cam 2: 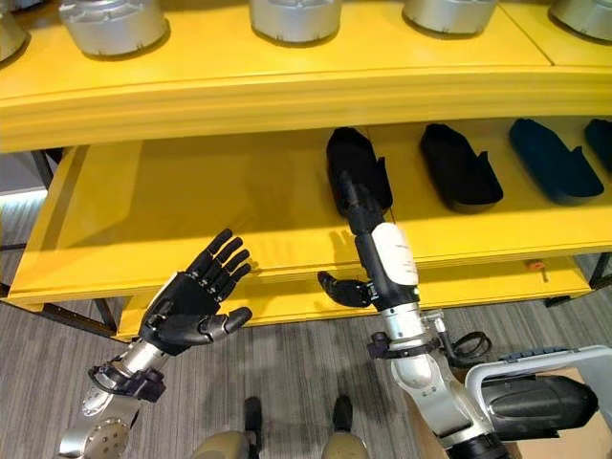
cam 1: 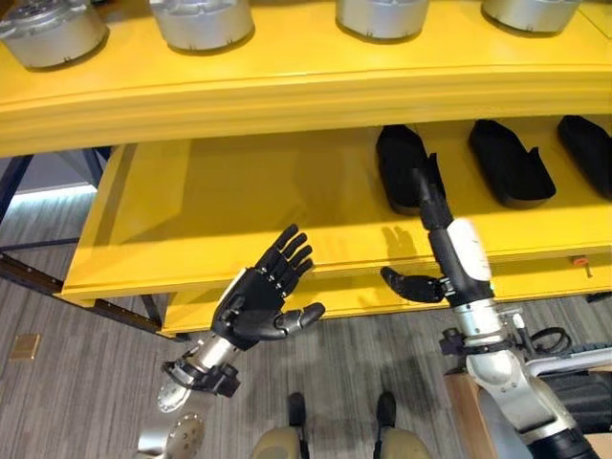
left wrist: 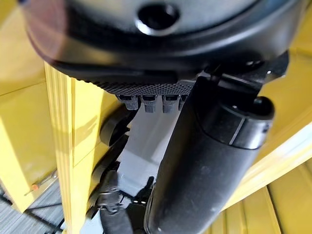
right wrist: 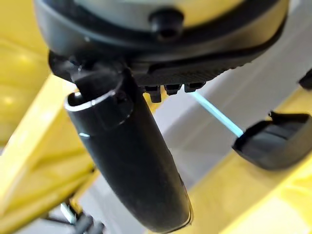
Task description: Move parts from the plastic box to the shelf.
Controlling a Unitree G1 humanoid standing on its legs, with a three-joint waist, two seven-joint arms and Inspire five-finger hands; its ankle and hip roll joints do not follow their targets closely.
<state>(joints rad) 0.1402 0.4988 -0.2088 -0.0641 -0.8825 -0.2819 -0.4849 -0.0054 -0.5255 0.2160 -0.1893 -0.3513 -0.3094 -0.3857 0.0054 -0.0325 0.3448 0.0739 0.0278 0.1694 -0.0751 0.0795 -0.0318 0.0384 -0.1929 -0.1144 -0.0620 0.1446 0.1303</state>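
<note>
Four dark moulded parts [cam 1: 406, 167] [cam 1: 510, 163] [cam 1: 585, 153] lie in a row on the right of the yellow middle shelf [cam 1: 239, 201]. My right hand [cam 1: 449, 258] reaches up over the shelf's front edge with straight fingers and holds nothing. Its fingertips overlap the near end of the leftmost black part [cam 2: 356, 170]; contact cannot be told. That part's end also shows past the thumb [right wrist: 126, 161] as a black part [right wrist: 273, 146]. My left hand [cam 1: 258, 301] hovers open and empty, palm up, in front of the shelf's bare left half. A pale-rimmed box [cam 2: 497, 368] holding a dark part [cam 2: 535, 402] sits low on the right.
The top shelf [cam 1: 306, 67] carries several round silver parts [cam 1: 53, 33] [cam 1: 201, 21] [cam 1: 382, 17]. A lower yellow shelf [cam 1: 535, 282] juts out below, with a small orange tag [cam 1: 580, 263] on it. Dark frame legs [cam 1: 19, 172] stand at the left. The middle shelf's left half is bare.
</note>
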